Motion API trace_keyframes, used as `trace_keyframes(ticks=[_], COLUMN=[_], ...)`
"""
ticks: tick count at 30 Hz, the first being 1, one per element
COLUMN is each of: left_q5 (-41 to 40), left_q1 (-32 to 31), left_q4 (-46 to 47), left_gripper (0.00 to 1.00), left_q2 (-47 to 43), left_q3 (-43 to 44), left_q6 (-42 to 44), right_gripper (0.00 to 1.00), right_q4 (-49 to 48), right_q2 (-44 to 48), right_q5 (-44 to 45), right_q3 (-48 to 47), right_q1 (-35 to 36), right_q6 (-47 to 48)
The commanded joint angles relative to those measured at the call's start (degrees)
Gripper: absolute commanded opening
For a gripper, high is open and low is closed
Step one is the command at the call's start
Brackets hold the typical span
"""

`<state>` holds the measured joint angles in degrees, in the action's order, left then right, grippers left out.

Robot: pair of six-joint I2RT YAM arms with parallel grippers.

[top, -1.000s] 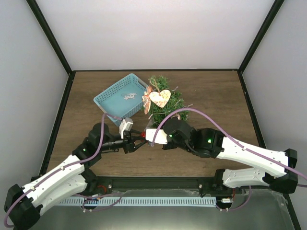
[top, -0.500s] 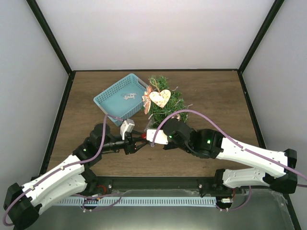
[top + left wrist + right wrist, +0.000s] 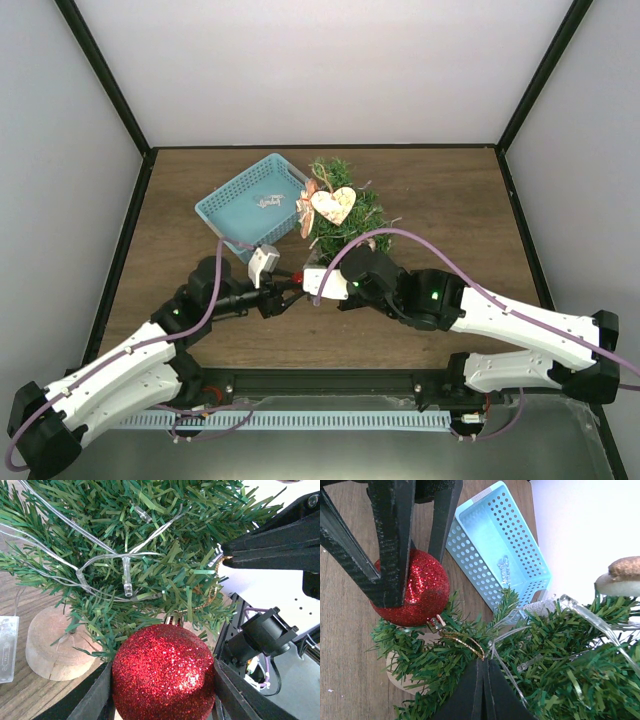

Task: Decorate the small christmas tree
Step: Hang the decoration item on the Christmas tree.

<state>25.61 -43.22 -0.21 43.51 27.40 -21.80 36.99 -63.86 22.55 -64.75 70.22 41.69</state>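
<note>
Just changed: the left claw [image 3: 162, 690] has crept a little forward since a second ago, carrying its load closer under the tree's lowest branches; the right claw has barely moved.
Left claw: clamped on the red ball [image 3: 164, 672], one finger on each side of it.
Basket: the blue basket [image 3: 475, 570] lies beyond the left claw and off to its left, well clear of the ball, with one small silvery piece [image 3: 505, 570] in it.
Ball: its cap now touches the bottom needles, just ahead of the left claw's fingertips.
Loop: a thin gold loop [image 3: 465, 642] runs from the cap through the needles to the tip of the right claw.
Right claw: the right claw [image 3: 482, 677] has its fingers pressed together, apparently pinching the end of that loop, right opposite the left claw.
Tree: the small tree [image 3: 150, 565] stands just past both claws, with its pale base [image 3: 52, 645] below and left of the ball, a light string [image 3: 125, 575] wound through it and a heart [image 3: 333, 205] near the top.
Meaning: judging by this, the hanging step is close. The loop must next slip over a branch tip before either claw lets go; released too early, the ball would likely drop and roll.
</note>
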Motion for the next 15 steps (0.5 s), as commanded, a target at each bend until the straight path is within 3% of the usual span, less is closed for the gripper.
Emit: trace_keyframes(ticks=[1,7,15], left_q5=[-1.33,3.08,1.53], left_q1=[-0.22,-0.2,-0.23], left_q4=[0.15,4.11,4.36], left_gripper=[0.37,0.37,0.37], left_q2=[-0.25,-1.98,-4.46], left_q3=[1.69,0.28,-1.87], left_q6=[0.4,-1.17,-3.02], right_gripper=[0.01,0.01,0.01], right_q4=[-0.53,0.92,1.38], right_q2=[-0.57,-0.53,-0.03], right_q5=[-0.17,1.27,2.05], right_q3=[-1.47,-1.7,-1.68], right_q1=[0.01,-0.12,-0.08], right_q6=[0.77,-0.35,-0.74])
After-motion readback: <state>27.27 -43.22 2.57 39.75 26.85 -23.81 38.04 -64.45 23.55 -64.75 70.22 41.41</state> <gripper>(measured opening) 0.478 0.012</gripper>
